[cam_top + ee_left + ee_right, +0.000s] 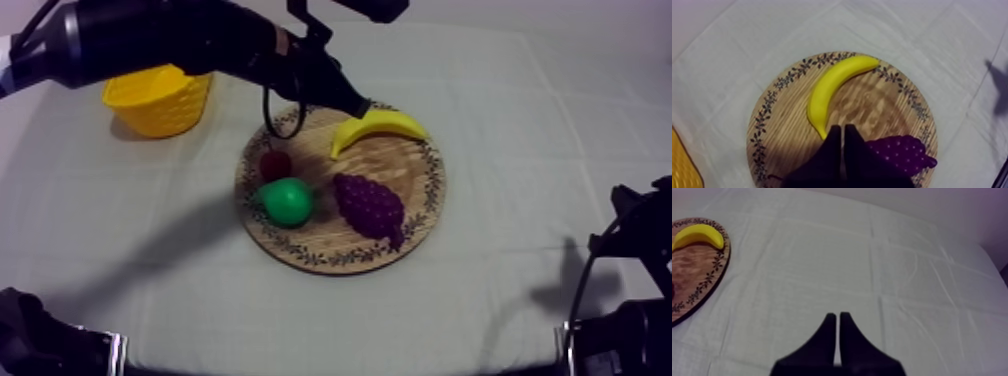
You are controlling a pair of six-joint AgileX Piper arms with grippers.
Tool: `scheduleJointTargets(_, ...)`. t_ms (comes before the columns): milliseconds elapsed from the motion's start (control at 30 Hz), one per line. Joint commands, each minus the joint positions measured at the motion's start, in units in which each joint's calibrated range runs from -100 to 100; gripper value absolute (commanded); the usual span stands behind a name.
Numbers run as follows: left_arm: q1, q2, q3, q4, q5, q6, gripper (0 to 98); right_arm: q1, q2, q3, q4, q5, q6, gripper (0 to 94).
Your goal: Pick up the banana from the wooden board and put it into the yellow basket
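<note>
A yellow banana [379, 127] lies along the far rim of the round wooden board [420, 205], curved side away from the grapes. My left gripper [360, 106] reaches in from the upper left and hangs well above the banana, fingers together as a narrow wedge. In the left wrist view the banana [834, 87] stretches across the board [779, 132] just ahead of the shut gripper [839, 128]. The yellow basket [160, 100] stands at the far left of the table. My right gripper [838, 316] rests shut over bare cloth, the banana [698, 235] far off beside it.
On the board also lie a green pear [287, 201], a small red fruit [276, 163] and a purple bunch of grapes [369, 206]. The grapes [899, 152] sit well below my left fingers. My right arm [625, 290] waits low at the table's right edge.
</note>
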State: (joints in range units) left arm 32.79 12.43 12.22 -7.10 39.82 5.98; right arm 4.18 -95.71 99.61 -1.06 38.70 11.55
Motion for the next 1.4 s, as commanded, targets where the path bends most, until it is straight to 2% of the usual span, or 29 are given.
scheduleJointTargets(0, 0.1, -0.1, 0.2, -0.01, 0.0, 0.5, 26.8, 0.0, 0.0, 0.1, 0.0, 0.0, 0.0, 0.4)
scheduleJointTargets(67, 0.0, -0.1, 0.8, -0.01, -0.2, 0.5, 48.7, 0.0, 0.0, 0.1, 0.0, 0.0, 0.0, 0.4)
scheduleJointTargets(133, 0.0, -0.2, 1.6, -0.11, -0.5, 0.5, 62.4, 0.0, 0.0, 0.1, 0.0, 0.0, 0.0, 0.4)
scheduleJointTargets(200, 0.0, -0.3, 2.1, -0.12, -0.7, 0.3, 70.6, 0.0, 0.0, 0.1, 0.0, 0.0, 0.0, 0.4)
scheduleJointTargets(300, -0.1, -0.2, 2.6, -0.05, -0.8, -0.1, 76.8, 0.0, 0.0, 0.1, 0.0, 0.0, 0.0, 0.4)
scheduleJointTargets(533, -0.1, 2.2, 1.1, 0.23, 0.3, -1.7, 82.2, 0.0, 0.0, 0.1, 0.0, 0.0, 0.0, 0.4)
scheduleJointTargets(633, -0.5, 4.5, -0.9, 1.36, 1.9, -3.4, 82.4, 0.0, 0.0, 0.1, 0.0, 0.0, 0.0, 0.4)
scheduleJointTargets(800, -1.6, 11.0, -7.7, 3.14, 6.8, -7.1, 82.6, 0.0, 0.0, 0.1, 0.0, 0.0, 0.0, 0.4)
scheduleJointTargets(900, -1.8, 16.7, -14.7, 3.44, 11.5, -9.1, 83.8, 0.0, 0.0, 0.1, 0.0, 0.0, 0.0, 0.4)
scheduleJointTargets(1200, -1.2, 31.7, -32.9, 0.90, 24.1, -11.3, 88.3, 0.0, 0.0, 0.1, 0.0, 0.0, 0.0, 0.4)
scheduleJointTargets(1367, -1.3, 36.6, -38.6, 0.17, 28.0, -11.7, 87.8, 0.0, 0.0, 0.1, 0.0, 0.0, 0.0, 0.4)
